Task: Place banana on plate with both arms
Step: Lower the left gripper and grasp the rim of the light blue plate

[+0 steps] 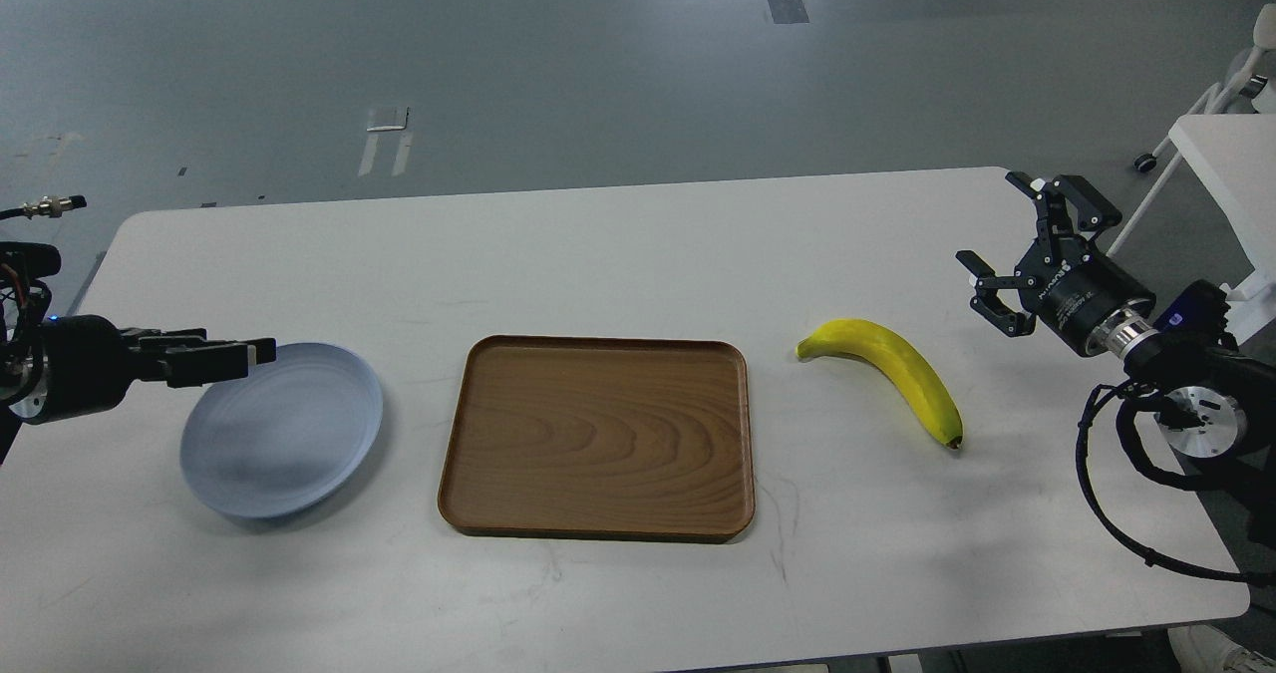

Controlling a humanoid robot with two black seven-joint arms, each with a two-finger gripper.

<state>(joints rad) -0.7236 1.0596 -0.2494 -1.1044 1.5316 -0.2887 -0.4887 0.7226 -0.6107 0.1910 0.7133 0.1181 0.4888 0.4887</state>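
Currently the banana lies left of my right gripper, long axis slanting toward me; jaws wide, empty. My left gripper, at the plate rim, cannot be judged open or closed.

Bare table surrounds the banana; only the tray lies nearby

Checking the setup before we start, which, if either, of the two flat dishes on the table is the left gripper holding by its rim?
Not the tray; for the plate it cannot be judged. The left gripper is at the rim of the round pale blue-grey plate, but whether it is open or closed cannot be told; the rectangular brown wood-grain tray lies untouched mid-table.
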